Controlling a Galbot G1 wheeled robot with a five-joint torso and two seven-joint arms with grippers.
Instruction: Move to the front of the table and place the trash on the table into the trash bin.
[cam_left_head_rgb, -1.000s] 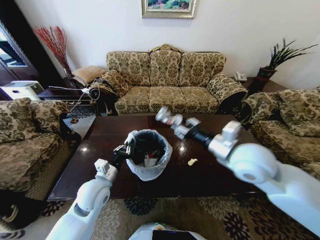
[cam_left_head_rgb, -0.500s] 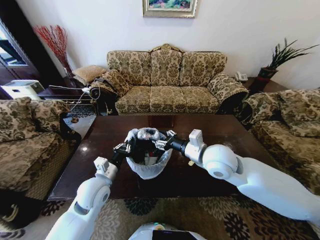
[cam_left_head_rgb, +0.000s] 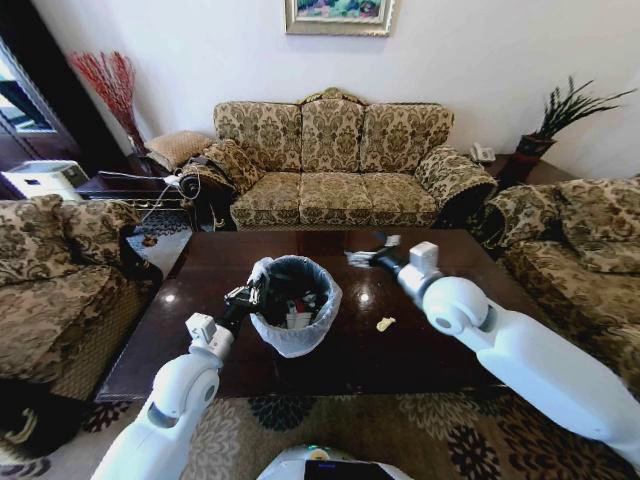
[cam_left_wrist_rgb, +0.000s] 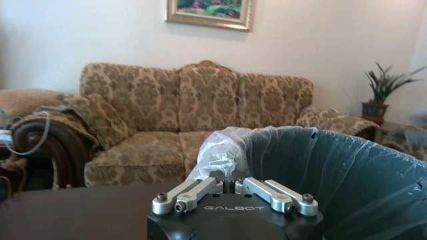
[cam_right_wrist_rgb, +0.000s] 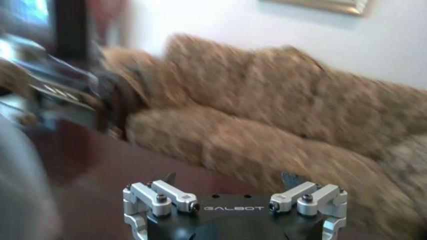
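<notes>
The trash bin, lined with a white bag, stands on the dark brown table near its middle; some trash lies inside. My left gripper is shut on the bin's bagged rim on its left side, and the left wrist view shows the same grip, the left gripper pinching the bag beside the trash bin. My right gripper hovers over the table's far part, right of the bin. In its wrist view the right gripper is open and holds nothing. A small pale scrap of trash lies right of the bin.
Patterned sofas surround the table: one behind it, one at left, one at right. A potted plant stands at the back right, a side shelf with clutter at the back left. A patterned rug lies in front.
My right arm swung down to the bin's mouth half a second ago and has now pulled back toward the table's far right. The left gripper has kept its hold on the bin.
</notes>
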